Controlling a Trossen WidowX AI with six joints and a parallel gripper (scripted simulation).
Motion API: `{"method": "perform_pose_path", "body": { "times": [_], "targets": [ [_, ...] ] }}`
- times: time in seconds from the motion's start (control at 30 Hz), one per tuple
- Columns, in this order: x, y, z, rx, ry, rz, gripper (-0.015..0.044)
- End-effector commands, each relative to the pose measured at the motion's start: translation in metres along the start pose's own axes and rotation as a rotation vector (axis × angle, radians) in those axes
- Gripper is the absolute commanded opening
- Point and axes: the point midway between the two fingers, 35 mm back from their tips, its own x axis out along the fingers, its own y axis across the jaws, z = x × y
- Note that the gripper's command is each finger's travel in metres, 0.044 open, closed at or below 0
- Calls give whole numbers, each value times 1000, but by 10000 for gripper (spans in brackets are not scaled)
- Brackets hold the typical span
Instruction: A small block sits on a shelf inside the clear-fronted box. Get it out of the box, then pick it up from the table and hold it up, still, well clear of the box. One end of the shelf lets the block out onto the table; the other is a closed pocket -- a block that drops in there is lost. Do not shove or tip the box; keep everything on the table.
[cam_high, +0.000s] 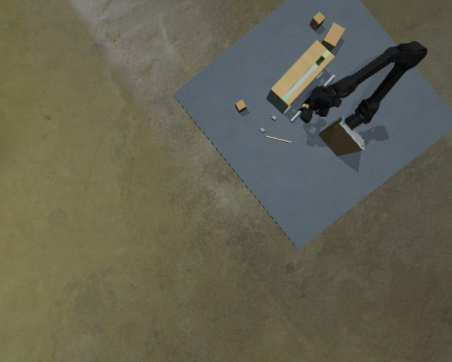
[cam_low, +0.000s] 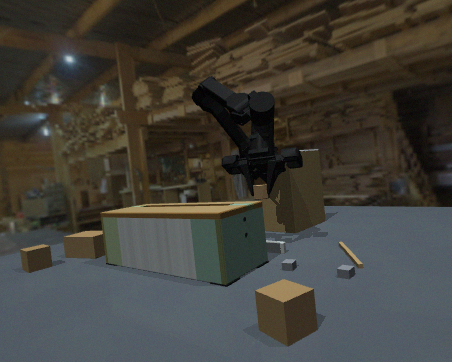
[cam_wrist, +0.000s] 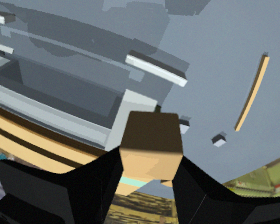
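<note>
fingers (cam_low: 260, 192) clamped on the small wood block (cam_low: 260, 191) (cam_wrist: 151, 135), held up off the bench (cam_high: 235, 165) (cam_low: 395, 310) (cam_wrist: 210, 100), out of the box (cam_high: 295, 75) (cam_low: 160, 245) & just above its top level w/ one end nearby. no readable labels or writing on anything.

Dim workshop light, small glaring lamps, blurred background, soft tabletop shadows

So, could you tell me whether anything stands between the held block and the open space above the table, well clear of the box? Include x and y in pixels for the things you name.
Nothing visible blocks the way up: the block (cam_low: 260, 191) (cam_wrist: 151, 150) is between the gripper's fingers (cam_low: 271, 183), above the long box's top (cam_low: 165, 210) (cam_high: 301, 67) in the exterior view.
</note>
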Motion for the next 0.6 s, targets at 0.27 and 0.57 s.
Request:
{"method": "perform_pose_path", "body": {
  "times": [0.27,0.57],
  "targets": [
    [-37,-10,-6,-117,39,-58,0],
    [-37,-10,-6,-117,39,-58,0]
  ]
}}
